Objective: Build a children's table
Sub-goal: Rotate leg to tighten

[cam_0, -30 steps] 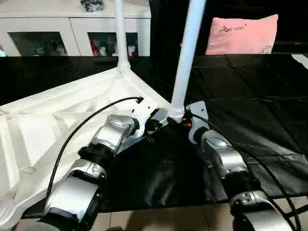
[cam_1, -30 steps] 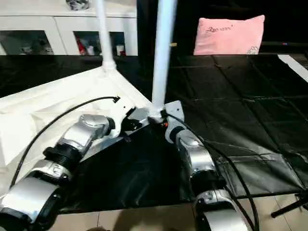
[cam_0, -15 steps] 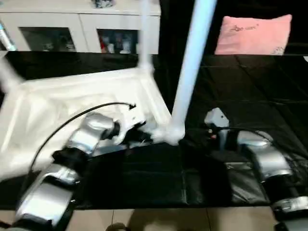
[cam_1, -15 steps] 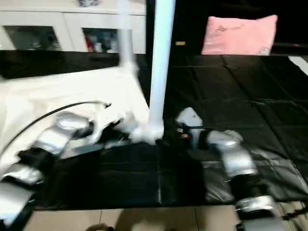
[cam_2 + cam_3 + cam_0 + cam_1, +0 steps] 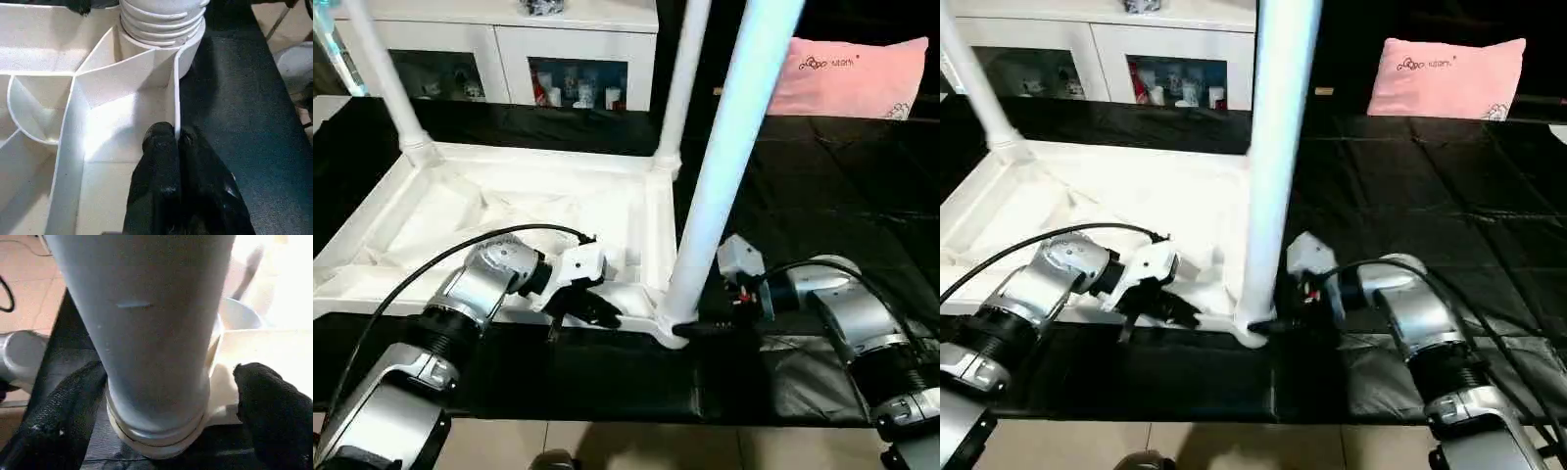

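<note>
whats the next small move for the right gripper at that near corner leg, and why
Probably close the right gripper on the near leg just above its corner socket. Its jaws stand open, one each side of the tube, while the left gripper is shut on the tabletop rim, bracing it.

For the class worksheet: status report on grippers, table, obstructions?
Left gripper shut on tabletop rim. Right gripper open around nearest leg. Two far legs seated, nearest still being screwed in. No obstructions visible.
</note>
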Controlling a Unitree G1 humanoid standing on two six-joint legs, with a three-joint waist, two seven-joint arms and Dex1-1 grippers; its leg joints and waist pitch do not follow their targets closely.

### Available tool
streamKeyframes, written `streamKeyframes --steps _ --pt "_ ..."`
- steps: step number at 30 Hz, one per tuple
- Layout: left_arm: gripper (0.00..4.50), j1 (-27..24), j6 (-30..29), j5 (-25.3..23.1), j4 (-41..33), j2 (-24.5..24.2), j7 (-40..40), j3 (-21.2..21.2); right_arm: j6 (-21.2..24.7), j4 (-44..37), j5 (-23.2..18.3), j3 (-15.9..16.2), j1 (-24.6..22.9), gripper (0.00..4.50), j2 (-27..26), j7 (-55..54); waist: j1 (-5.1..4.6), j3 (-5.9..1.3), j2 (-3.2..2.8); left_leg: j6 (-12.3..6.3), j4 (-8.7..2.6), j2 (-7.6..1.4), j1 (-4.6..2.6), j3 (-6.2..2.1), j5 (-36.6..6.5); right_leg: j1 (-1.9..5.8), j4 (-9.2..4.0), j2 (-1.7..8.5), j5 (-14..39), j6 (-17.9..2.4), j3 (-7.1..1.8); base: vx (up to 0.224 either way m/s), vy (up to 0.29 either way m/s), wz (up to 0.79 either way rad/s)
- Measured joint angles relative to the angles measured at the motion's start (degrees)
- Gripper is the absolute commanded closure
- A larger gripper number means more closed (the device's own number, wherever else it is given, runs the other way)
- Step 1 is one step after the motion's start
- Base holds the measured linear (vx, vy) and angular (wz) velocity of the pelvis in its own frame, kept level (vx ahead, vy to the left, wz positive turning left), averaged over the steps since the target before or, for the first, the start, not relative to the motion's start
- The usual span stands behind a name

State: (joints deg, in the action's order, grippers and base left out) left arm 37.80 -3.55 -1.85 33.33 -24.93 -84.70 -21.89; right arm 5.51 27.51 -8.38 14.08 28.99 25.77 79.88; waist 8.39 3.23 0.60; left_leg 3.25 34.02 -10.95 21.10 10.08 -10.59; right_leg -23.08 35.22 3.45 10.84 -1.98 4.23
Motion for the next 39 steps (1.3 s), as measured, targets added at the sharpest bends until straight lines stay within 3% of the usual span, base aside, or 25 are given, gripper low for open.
streamKeyframes --steps 1,6,12,22,26,32,39 --pt "4.50 -0.13 -0.01 0.01 -0.45 -0.17 -0.01 -0.19 0.00 0.13 -0.03 0.09 0.00 0.67 0.00 0.70 0.00 0.01 0.01 0.00 0.00 0.00 0.00 0.00 0.00 0.00 0.01 0.00 0.00 0.00 0.00 0.000 0.000 0.00" --pt "4.50 -0.50 -0.03 0.15 -1.33 -0.42 -0.23 -0.56 0.02 0.18 -0.51 0.31 0.00 0.96 0.13 2.36 0.02 0.01 0.01 -0.01 0.00 -0.01 0.00 0.00 0.01 0.00 0.02 0.00 0.00 0.00 0.00 0.000 0.000 0.00" --pt "4.50 -0.74 -0.04 0.10 -1.70 -0.41 -0.24 -0.54 0.00 0.18 -0.74 0.66 -0.01 1.61 0.15 3.03 0.00 0.00 0.01 -0.01 0.02 -0.01 0.00 0.00 0.01 0.00 0.03 0.00 0.00 0.00 0.01 0.000 0.000 0.00" --pt "4.50 -1.11 -3.35 0.39 -2.17 0.24 0.77 -0.19 3.28 -1.94 -2.07 -0.70 -2.53 1.79 -0.94 0.31 -0.02 -0.01 -0.01 0.01 0.09 -0.01 -0.08 0.00 0.00 0.07 0.10 -0.01 0.00 0.00 0.00 0.000 0.000 0.00" --pt "4.50 -0.54 -8.33 -0.03 0.41 3.43 8.85 3.13 5.62 -0.65 -1.49 -4.98 -3.62 1.80 -4.50 -10.25 -0.45 -0.07 0.03 0.25 0.18 -0.01 -0.28 -0.01 -0.03 0.26 0.14 -0.01 -0.17 -0.04 -0.03 0.000 0.000 0.00" --pt "4.50 1.90 -15.88 -0.59 4.35 10.17 23.83 6.72 6.67 4.19 -0.01 -11.53 -2.00 1.80 -13.43 -33.82 -3.17 -0.12 0.02 0.37 0.18 0.03 -0.71 0.02 0.06 0.59 -0.04 0.00 -0.16 0.20 -0.10 0.000 0.000 0.00" --pt "4.50 6.14 -18.85 -1.43 11.66 18.11 39.58 10.49 7.27 9.95 4.28 -15.84 3.27 1.80 -22.68 -58.13 -3.40 -0.29 -0.41 0.38 0.06 0.10 -1.07 -0.01 0.05 0.96 -0.21 -0.01 -0.14 0.23 -0.13 0.000 0.000 0.00"
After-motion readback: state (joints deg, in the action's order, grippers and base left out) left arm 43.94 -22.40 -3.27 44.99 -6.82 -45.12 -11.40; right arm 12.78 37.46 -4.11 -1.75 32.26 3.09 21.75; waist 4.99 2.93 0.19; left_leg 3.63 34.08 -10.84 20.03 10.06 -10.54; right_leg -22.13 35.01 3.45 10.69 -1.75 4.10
